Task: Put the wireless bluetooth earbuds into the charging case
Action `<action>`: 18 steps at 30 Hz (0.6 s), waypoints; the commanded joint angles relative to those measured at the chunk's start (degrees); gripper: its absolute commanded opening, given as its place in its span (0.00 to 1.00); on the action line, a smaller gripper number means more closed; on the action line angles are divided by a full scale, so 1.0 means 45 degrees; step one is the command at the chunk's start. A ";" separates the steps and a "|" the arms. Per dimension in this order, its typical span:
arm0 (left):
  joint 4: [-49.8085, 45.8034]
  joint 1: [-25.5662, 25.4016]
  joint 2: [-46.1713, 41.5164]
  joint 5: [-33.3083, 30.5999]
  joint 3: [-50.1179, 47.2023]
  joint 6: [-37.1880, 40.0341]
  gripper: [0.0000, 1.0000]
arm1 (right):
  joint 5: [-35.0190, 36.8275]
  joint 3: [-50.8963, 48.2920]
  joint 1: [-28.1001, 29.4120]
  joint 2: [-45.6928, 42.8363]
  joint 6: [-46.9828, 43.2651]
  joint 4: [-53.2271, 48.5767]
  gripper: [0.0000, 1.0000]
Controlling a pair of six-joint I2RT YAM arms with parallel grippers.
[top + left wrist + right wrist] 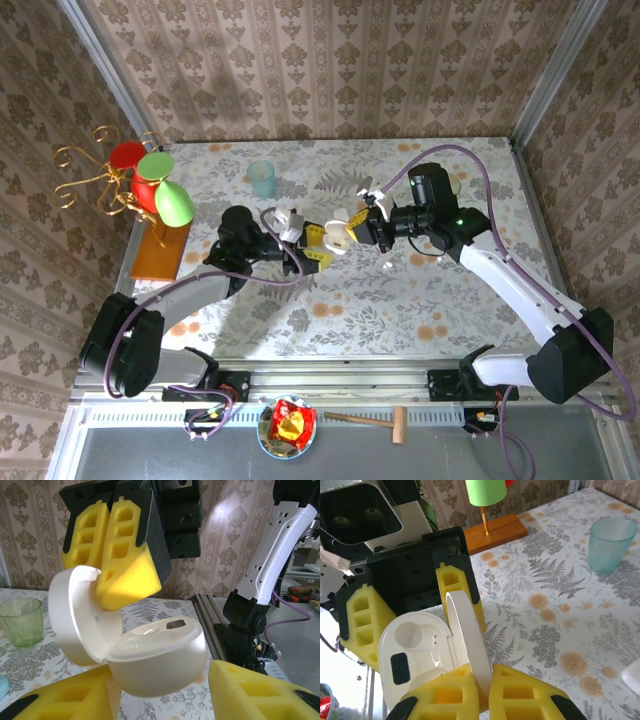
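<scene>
The white charging case (pixel 337 240) hangs open above the table's middle, between both grippers. In the right wrist view my right gripper (pixel 487 690) is shut on the edge of its raised lid (pixel 467 630). Beside the lid, the case (pixel 415 645) shows an empty round well with two contact dots. The case body (pixel 160 660) sits between the yellow pads of my left gripper (pixel 165 700), which stands open. The left pad (pixel 70 700) touches the body and the right pad (pixel 265 695) stands apart from it. A tiny whitish piece, apparently one of the earbuds (pixel 387 264), lies on the table near the right gripper (pixel 350 230).
A teal cup (pixel 263 178) stands at the back, left of centre. A wire stand with red and green cones on a wooden base (pixel 155 215) is at the far left. A bowl of wrappers (pixel 287 425) and a wooden mallet (pixel 375 420) lie in front of the table's near edge.
</scene>
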 commanded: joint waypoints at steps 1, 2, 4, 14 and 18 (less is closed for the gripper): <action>0.0475 0.0073 0.0033 0.0222 0.0234 -0.0204 0.50 | 0.0826 -0.0133 0.0017 -0.0458 0.0193 0.0529 0.07; 0.0489 0.0073 0.0051 0.0224 0.0237 -0.0236 0.51 | 0.0986 -0.0160 0.0036 -0.0482 0.0197 0.0565 0.07; 0.0504 0.0073 0.0085 0.0222 0.0273 -0.0329 0.54 | 0.1411 -0.0128 0.0113 -0.0557 0.0197 0.0585 0.07; 0.1312 0.0073 0.0607 -0.0461 0.0429 -0.1790 0.68 | 0.3314 -0.0218 0.0962 -0.0975 -0.0552 0.0807 0.07; 0.1624 0.0121 0.0696 -0.0569 0.0373 -0.1852 0.70 | 0.3261 -0.0203 0.1052 -0.1009 -0.0738 0.0595 0.07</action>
